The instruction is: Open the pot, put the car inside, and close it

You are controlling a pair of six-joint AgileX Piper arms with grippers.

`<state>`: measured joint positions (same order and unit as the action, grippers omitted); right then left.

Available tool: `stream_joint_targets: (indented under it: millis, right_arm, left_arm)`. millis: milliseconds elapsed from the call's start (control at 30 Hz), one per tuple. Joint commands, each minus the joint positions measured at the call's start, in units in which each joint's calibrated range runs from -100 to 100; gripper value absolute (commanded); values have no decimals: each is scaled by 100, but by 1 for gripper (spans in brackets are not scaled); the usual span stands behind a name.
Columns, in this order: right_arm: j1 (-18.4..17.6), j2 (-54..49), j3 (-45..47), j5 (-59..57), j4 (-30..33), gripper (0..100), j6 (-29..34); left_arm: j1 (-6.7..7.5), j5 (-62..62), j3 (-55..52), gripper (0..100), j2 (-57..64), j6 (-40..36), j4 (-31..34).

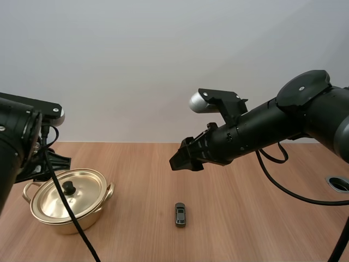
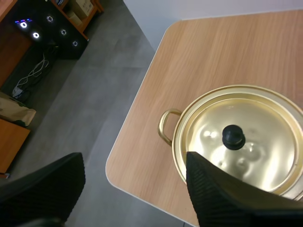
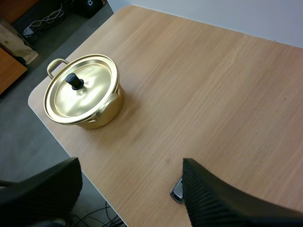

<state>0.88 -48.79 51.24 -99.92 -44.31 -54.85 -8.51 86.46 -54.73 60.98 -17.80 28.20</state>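
A gold pot stands near the table's left edge, its lid on with a black knob. A small dark toy car lies on the wood at front centre. My left gripper is open, held high beside the pot, one finger over its rim and the other past the table edge. My right gripper hangs in the air above and behind the car, open. In the right wrist view the car peeks from behind one finger, and the pot stands far off.
The wooden table ends in a rounded corner just left of the pot, with grey floor beyond. A round cable hole sits at the table's right edge. Bare wood lies between pot and car.
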Motion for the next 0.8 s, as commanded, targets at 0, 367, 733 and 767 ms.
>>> stream_joint_targets:
  millis: [0, 367, 733, 767]
  right_arm:
    - [-1, 6, -4, -8, -9, 100, 0]
    - [-1, 6, -4, -8, -8, 100, 0]
    - [-1, 6, -4, -8, -8, 100, 0]
    - [-1, 6, -4, -8, -8, 100, 0]
  left_arm:
    - [-3, -176, -20, 100, -29, 57, -493]
    - [-3, -1001, -476, 100, -1136, 143, -869]
    - [-3, -2007, -476, 100, -2117, 17, -789]
    - [-3, -2064, -476, 100, -2167, 17, -820]
